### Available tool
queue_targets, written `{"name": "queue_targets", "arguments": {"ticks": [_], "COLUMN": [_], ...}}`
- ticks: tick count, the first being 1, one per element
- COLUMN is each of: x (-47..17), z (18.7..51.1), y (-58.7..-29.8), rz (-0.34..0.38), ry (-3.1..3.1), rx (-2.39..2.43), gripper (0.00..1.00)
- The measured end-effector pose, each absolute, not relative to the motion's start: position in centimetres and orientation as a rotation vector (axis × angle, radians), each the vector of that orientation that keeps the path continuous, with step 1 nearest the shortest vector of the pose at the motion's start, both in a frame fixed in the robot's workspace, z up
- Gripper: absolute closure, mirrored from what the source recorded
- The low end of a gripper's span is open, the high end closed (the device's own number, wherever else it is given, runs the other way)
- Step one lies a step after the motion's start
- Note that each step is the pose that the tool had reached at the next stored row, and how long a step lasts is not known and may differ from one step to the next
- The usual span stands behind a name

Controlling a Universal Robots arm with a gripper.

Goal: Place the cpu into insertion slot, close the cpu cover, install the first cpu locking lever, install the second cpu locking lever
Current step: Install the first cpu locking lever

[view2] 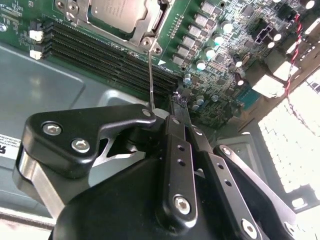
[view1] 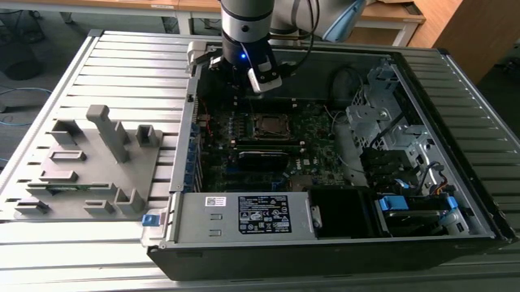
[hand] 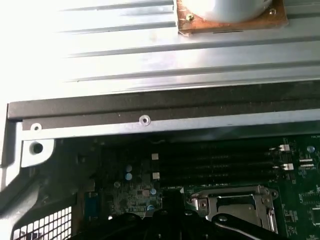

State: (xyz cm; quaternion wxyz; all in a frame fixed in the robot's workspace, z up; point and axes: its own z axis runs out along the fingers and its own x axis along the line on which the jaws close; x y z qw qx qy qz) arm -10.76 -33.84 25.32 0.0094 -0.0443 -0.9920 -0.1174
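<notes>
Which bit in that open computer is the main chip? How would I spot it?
Look into the open computer case lying on the slatted table and find the green circuit board on its floor. Beside the long black memory slots sits the chip: the one flat, dull silver square, ringed by a shiny metal frame.

Harsh glare is thrown off the table (hand: 125,45) in the first wrist view, one side washed white. The inside of the case (view1: 325,261) is seen in shadow. Soft highlights are carried on the black gripper (view2: 177,102).
</notes>
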Motion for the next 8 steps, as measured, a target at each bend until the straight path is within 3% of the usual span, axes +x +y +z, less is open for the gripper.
{"name": "queue_targets", "arguments": {"ticks": [8], "x": [-9.3], "z": [25.3], "y": [-33.8], "rz": [-0.367], "ry": [-3.098], "rx": [-0.138], "gripper": [0.89]}}
